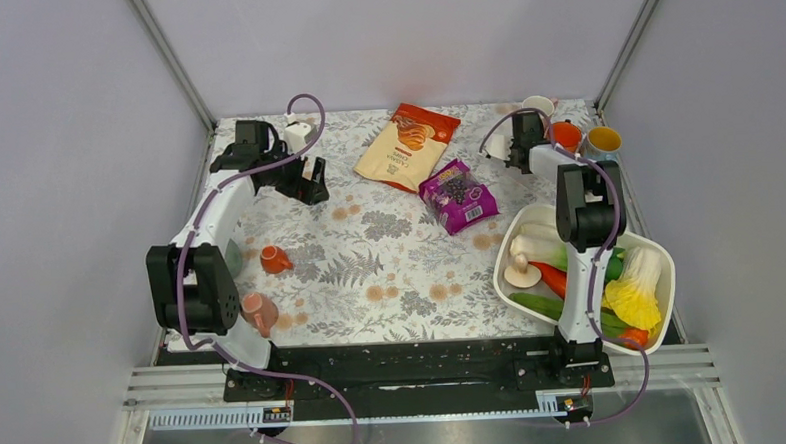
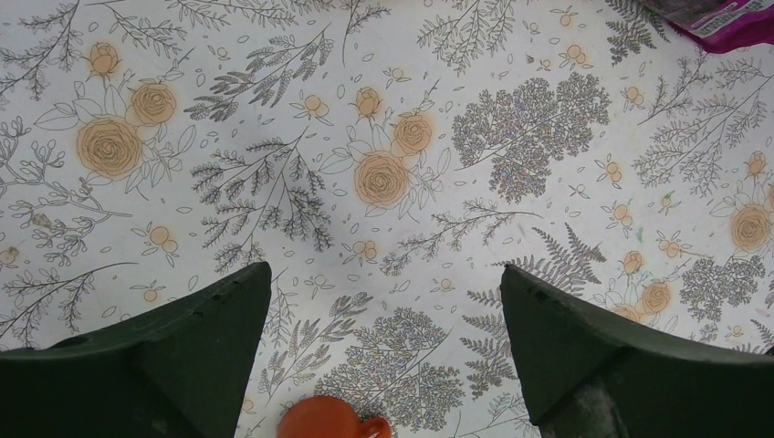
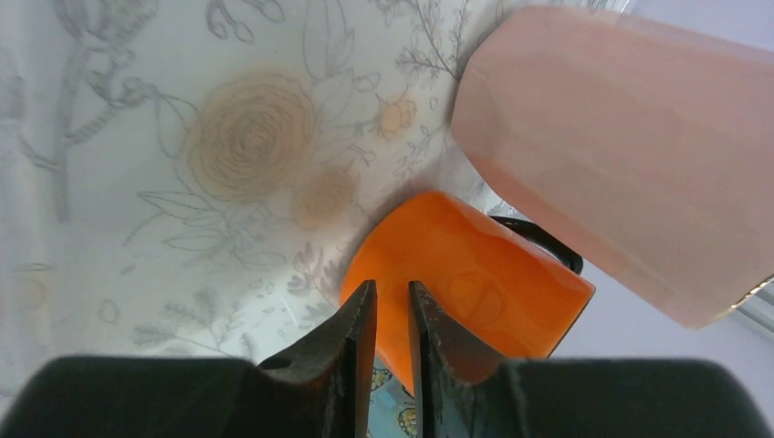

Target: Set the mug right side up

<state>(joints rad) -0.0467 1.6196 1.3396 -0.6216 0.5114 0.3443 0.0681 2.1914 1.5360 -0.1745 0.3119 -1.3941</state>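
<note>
An orange mug [image 1: 566, 134] stands at the back right of the table among other mugs. In the right wrist view the orange mug [image 3: 475, 283] lies tilted, its smooth outside facing the camera. My right gripper [image 3: 391, 287] is opening beside its wall. In the top view the right gripper [image 1: 547, 135] reaches it from the left. My left gripper [image 1: 307, 186] hangs open over the back left of the flowered cloth, nothing between its fingers [image 2: 210, 319].
A pale pink mug [image 3: 630, 155] almost touches the orange one; a yellow mug [image 1: 604, 140] stands to its right. A chip bag [image 1: 406, 146] and purple bag [image 1: 458, 194] lie mid-table. A white tub [image 1: 664, 260] holds vegetables. A small red cup [image 1: 273, 258] and a pinkish cup [image 1: 258, 310] are at left.
</note>
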